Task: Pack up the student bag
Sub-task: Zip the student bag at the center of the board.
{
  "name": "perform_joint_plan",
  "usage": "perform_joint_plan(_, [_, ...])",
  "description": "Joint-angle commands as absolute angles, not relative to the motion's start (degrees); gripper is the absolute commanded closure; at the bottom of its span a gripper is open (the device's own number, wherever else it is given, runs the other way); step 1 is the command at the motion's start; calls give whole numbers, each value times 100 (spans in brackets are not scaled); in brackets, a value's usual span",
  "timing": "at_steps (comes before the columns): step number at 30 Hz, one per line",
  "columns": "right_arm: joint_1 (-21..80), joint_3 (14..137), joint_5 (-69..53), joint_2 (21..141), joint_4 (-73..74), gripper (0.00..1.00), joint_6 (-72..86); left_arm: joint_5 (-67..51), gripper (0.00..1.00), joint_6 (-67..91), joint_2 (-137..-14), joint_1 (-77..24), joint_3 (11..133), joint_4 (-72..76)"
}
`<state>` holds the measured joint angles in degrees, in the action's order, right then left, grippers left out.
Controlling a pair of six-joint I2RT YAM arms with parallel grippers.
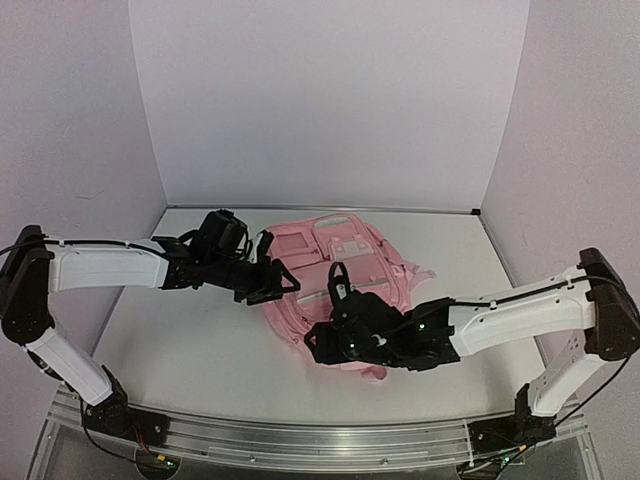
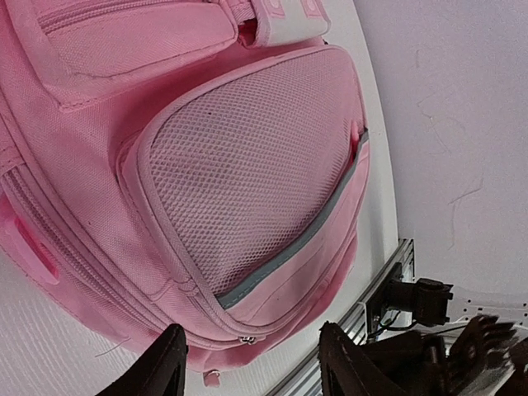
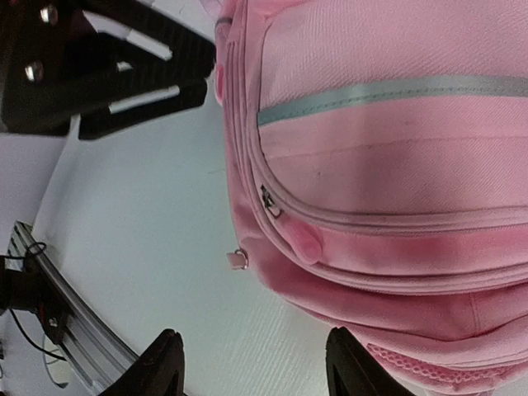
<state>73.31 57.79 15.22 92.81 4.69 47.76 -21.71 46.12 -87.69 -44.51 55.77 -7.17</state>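
The student bag point(image 1: 345, 262), a soft pink backpack, lies flat in the middle of the table. In the left wrist view its mesh pocket point(image 2: 247, 157) with a grey strip takes up the middle of the frame. My left gripper point(image 2: 254, 367) hovers over the bag's left edge, open, with nothing between its fingers. My right gripper point(image 3: 257, 367) hangs open above the table at the bag's near corner, also empty. A small metal zip pull point(image 3: 239, 258) sticks out from the bag's edge just ahead of it. A pink zip tab point(image 3: 301, 241) lies on a front zip beside it. From above, the left gripper point(image 1: 272, 285) and right gripper point(image 1: 320, 345) flank the bag's near-left side.
The white table point(image 1: 190, 340) is enclosed by pale walls at the back and on both sides. An aluminium rail point(image 1: 300, 440) with the arm bases runs along the near edge. The two grippers are close to each other; the left gripper point(image 3: 124, 74) shows in the right wrist view.
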Motion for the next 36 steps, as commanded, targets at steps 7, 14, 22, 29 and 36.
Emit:
perform_joint_plan(7, [7388, 6586, 2183, 10033, 1002, 51, 4627, -2254, 48, 4736, -9076, -4438, 5634, -345])
perform_joint_plan(14, [7385, 6962, 2497, 10432, 1290, 57, 4751, -2241, 56, 4749, -9267, -4430, 5745, -379])
perform_joint_plan(22, [7374, 7487, 2783, 10924, 1555, 61, 4947, -2224, 63, 4729, -9392, -4417, 5784, -345])
perform_joint_plan(29, [7217, 7584, 2889, 11101, 1744, 62, 5284, -2182, 74, 4648, -9499, -4399, 5862, -420])
perform_joint_plan(36, [7188, 7549, 2921, 10978, 1814, 62, 5290, -2207, 85, 4553, -9545, -4379, 5864, -417])
